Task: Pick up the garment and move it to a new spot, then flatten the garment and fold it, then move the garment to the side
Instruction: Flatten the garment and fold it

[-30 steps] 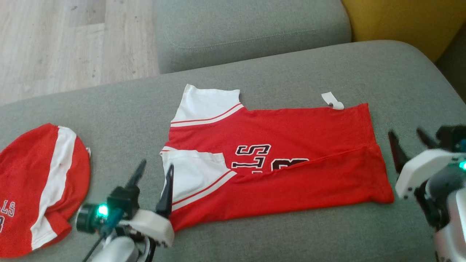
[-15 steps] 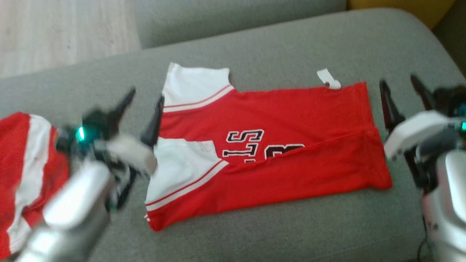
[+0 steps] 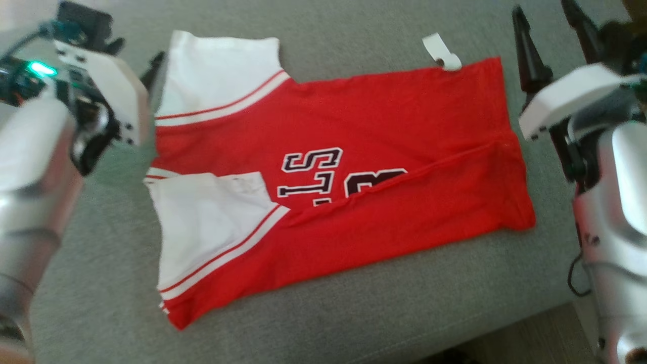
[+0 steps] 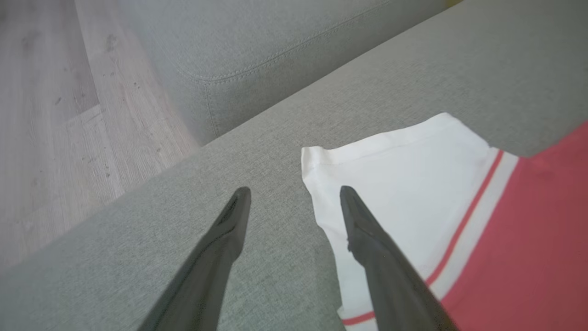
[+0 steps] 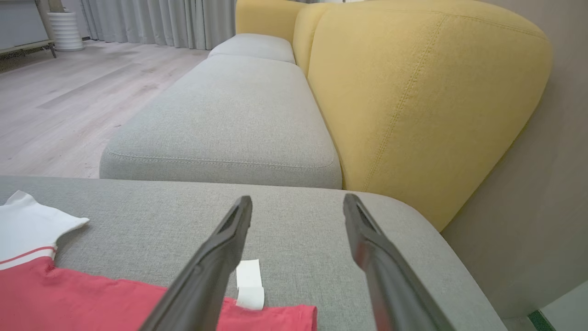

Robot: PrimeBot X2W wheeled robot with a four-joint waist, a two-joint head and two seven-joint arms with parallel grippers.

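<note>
Grey woven fabric covers the broad sofa seat (image 3: pixel 354 303) that carries everything, with a second grey cushion (image 5: pixel 229 115) beyond it. A mustard-yellow backrest (image 5: pixel 413 92) rises on the far right. Pale wooden floor (image 4: pixel 46 138) runs along the far left, and grey curtains (image 5: pixel 161 23) hang at the far end of the room.

Spread flat across the middle of the seat is the garment (image 3: pixel 379 116), a red jersey with its sleeve end to the left and its hem to the right. Its near long edge is folded up over the body, and the fold line covers the lower part of the dark, white-edged lettering (image 3: pixel 313 172). Two white sleeves with red striping sit at the left, the far sleeve (image 3: pixel 217 65) and the near sleeve (image 3: pixel 202 222). A small white tag (image 3: pixel 440 50) sticks out at the far right corner.

The left hand (image 4: pixel 294 191) is released, fingers spread, at the far sleeve's outer edge: one finger is over the white cloth and the other over bare grey fabric. Whether either touches I cannot tell. The right hand (image 5: pixel 298 197) is likewise released, spread wide at the far right corner just beyond the tag.
</note>
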